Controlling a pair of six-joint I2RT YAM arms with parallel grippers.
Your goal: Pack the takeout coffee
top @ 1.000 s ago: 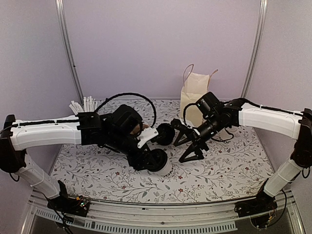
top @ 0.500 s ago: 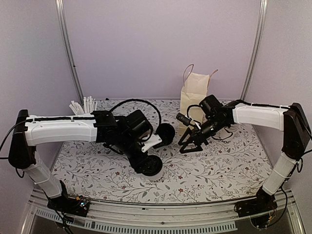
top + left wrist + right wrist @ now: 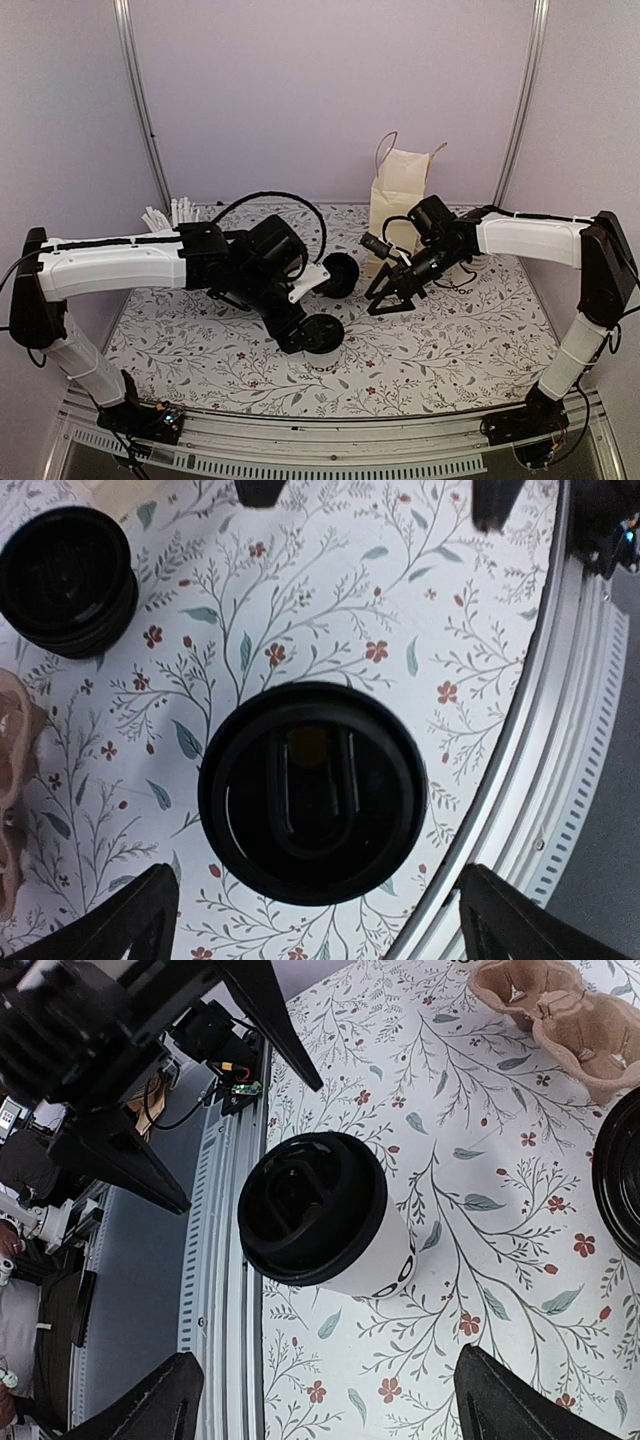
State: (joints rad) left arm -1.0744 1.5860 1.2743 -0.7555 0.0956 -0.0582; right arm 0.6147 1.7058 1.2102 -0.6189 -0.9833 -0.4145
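Note:
The takeout coffee [image 3: 328, 340], a white cup with a black lid, stands upright near the table's front edge. In the left wrist view its lid [image 3: 312, 792] lies straight below, between my spread fingers. My left gripper [image 3: 316, 326] [image 3: 318, 920] hovers over it, open and not touching. The right wrist view shows the cup [image 3: 385, 1260] with dark lettering near its base. My right gripper [image 3: 393, 292] [image 3: 328, 1360] is open and empty, to the cup's right, low over the table.
A tan paper bag [image 3: 398, 195] stands behind the right gripper. A stack of black lids [image 3: 340, 272] [image 3: 68, 580] sits between the arms. A brown cup carrier [image 3: 560, 1010] lies near it. Stir sticks [image 3: 170, 213] stand at the back left. The table's metal front rail [image 3: 560, 730] is close.
The right gripper drew back toward the bag a second ago and has held still since. The left wrist shifted slightly over the coffee cup.

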